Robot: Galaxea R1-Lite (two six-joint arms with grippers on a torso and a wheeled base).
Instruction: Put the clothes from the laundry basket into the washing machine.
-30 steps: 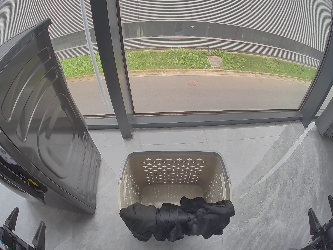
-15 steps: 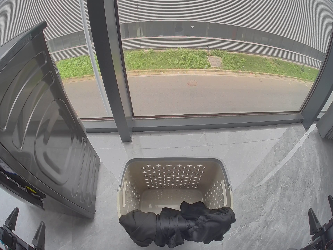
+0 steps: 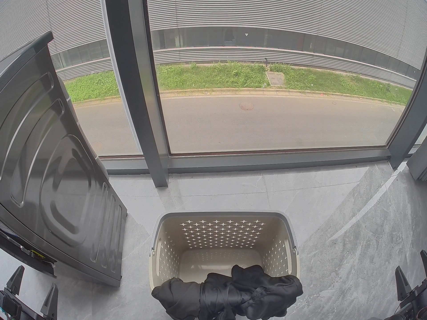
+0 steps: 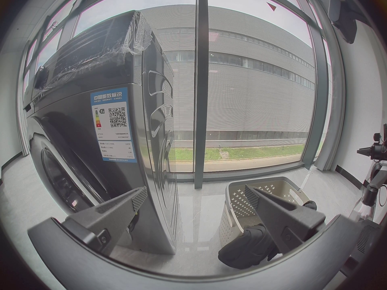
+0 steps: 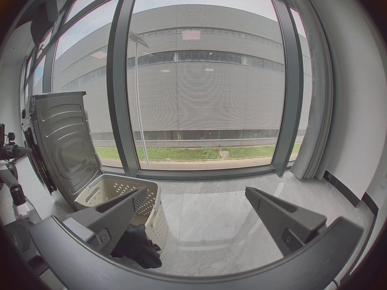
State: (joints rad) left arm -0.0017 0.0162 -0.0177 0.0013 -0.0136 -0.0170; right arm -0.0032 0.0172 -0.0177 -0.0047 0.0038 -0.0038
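A beige perforated laundry basket (image 3: pixel 222 218) stands on the floor straight ahead. Black clothes (image 3: pixel 227 292) hang bunched over its near rim, also seen as black clothes (image 4: pixel 248 246) and black clothes (image 5: pixel 137 244) in the wrist views. The dark grey washing machine (image 3: pixel 49 174) stands to the left of the basket, its side panel facing it; its round door (image 4: pixel 60 178) faces away from the basket. My left gripper (image 3: pixel 33 290) is low at the near left, open and empty. My right gripper (image 3: pixel 411 274) is low at the near right, open and empty. Both are well short of the basket.
A floor-to-ceiling window with a dark mullion (image 3: pixel 138 90) runs behind the basket. Grey marble floor (image 3: pixel 347 227) lies open to the right of the basket. A curtain (image 5: pixel 318 113) hangs at the right wall.
The head view has shifted: basket, washing machine and window sill sit lower and nearer in the picture than a second ago. Both grippers keep their places in the view.
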